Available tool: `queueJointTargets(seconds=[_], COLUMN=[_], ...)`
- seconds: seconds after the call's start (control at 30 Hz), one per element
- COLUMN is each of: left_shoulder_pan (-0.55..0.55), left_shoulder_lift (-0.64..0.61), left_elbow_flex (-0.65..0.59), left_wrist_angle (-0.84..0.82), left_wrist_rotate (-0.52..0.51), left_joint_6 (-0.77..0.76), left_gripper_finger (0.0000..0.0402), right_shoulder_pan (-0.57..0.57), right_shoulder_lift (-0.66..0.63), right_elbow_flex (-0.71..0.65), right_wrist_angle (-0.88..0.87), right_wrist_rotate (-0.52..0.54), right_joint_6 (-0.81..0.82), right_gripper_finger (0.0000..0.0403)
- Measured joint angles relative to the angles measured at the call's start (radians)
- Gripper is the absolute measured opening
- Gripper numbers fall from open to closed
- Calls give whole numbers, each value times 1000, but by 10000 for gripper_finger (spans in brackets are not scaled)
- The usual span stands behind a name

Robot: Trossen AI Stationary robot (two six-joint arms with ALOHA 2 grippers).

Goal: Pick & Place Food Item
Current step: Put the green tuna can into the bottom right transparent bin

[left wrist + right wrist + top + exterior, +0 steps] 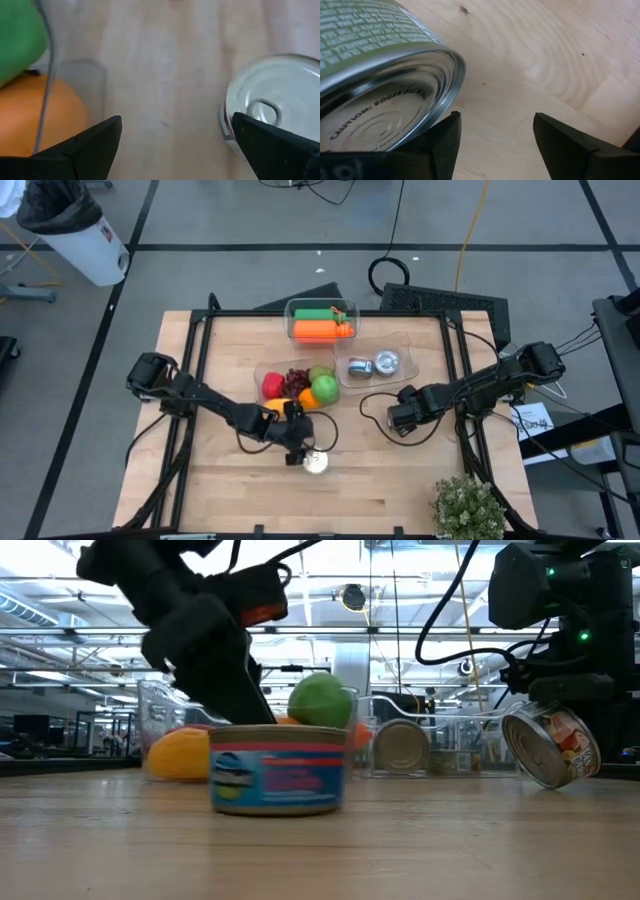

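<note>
I see my left gripper (300,450) right next to a small round silver can (316,463) on the light wooden table (400,480). My right gripper (398,420) sits near a clear plastic tray (400,345) with two cans inside.

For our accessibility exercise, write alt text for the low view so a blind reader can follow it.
A short tuna can stands upright on the wooden table, with the left arm's open gripper just behind it. Behind sit clear containers with a green apple and an upright can; at right, the right gripper is beside a tilted can.
</note>
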Motion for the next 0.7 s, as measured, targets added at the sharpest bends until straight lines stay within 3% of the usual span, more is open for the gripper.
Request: queueJointTargets(seconds=[0.13, 0.4, 0.7], left_shoulder_pan=[8, 58, 59], left_shoulder_lift=[1, -3, -36], left_elbow_flex=[-7, -11, -8], left_wrist_angle=[4, 70, 314], left_wrist_rotate=[-56, -30, 29], left_joint_6=[9, 114, 284], left_gripper_finger=[392, 392, 392], right_shoulder_pan=[0, 0, 0], right_shoulder_lift=[0, 0, 0], right_elbow_flex=[0, 0, 0], right_wrist_angle=[0, 0, 4], right_wrist_rotate=[0, 0, -7], right_joint_6=[0, 0, 0], right_gripper_finger=[235, 235, 235])
